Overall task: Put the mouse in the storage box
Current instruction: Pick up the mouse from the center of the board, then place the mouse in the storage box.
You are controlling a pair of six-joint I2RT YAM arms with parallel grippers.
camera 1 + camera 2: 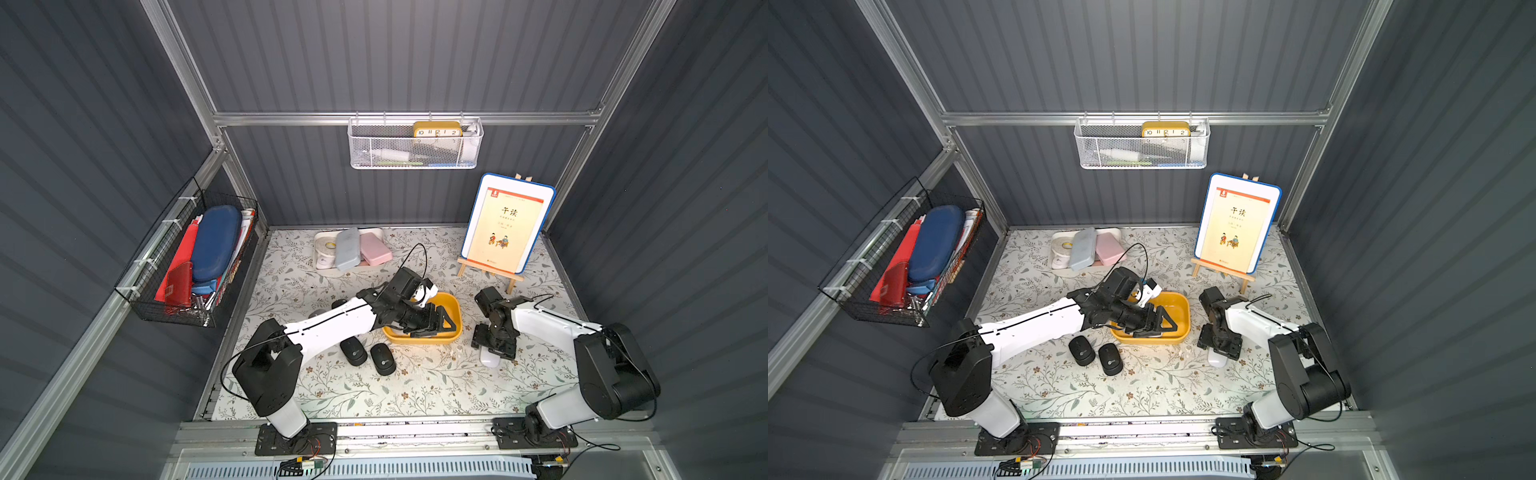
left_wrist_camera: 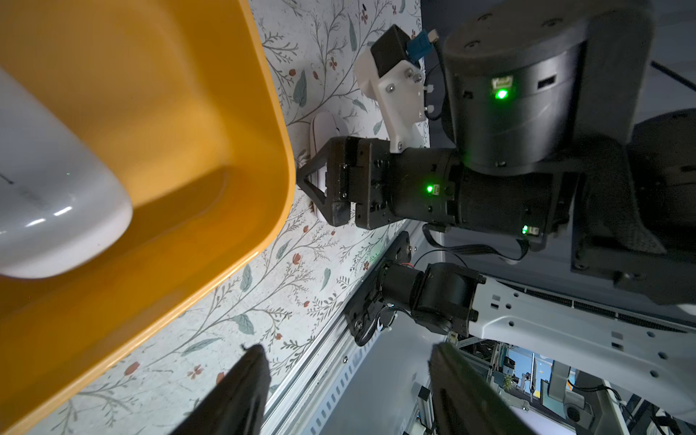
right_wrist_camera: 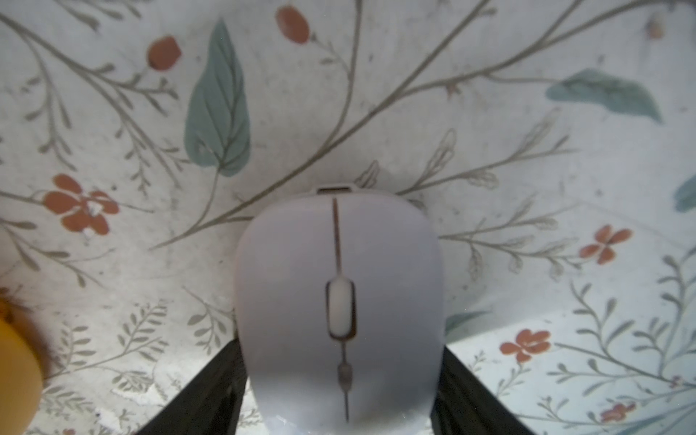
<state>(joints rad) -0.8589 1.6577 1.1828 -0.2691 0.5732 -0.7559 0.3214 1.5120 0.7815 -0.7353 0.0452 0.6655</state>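
We note the right tool [image 1: 496, 351] closing on the flanks of the rounded white plastic mouse [image 3: 339, 301], on the floral table [image 1: 415, 386] just beside the shallow yellow plastic storage box [image 1: 455, 307], left tool [image 2: 346, 354] apart, empty over it; we judge the slick shell could slip out on lifting.

A white mesh basket [image 1: 415, 160] on the back wall held a yellow clock [image 1: 437, 129]; a black wire basket [image 1: 139, 286] held a blue case [image 1: 216, 243]; a book [image 1: 508, 226] stood on an easel [image 1: 490, 272]; a tray [image 1: 332, 271] carried a tape roll [image 1: 326, 247]
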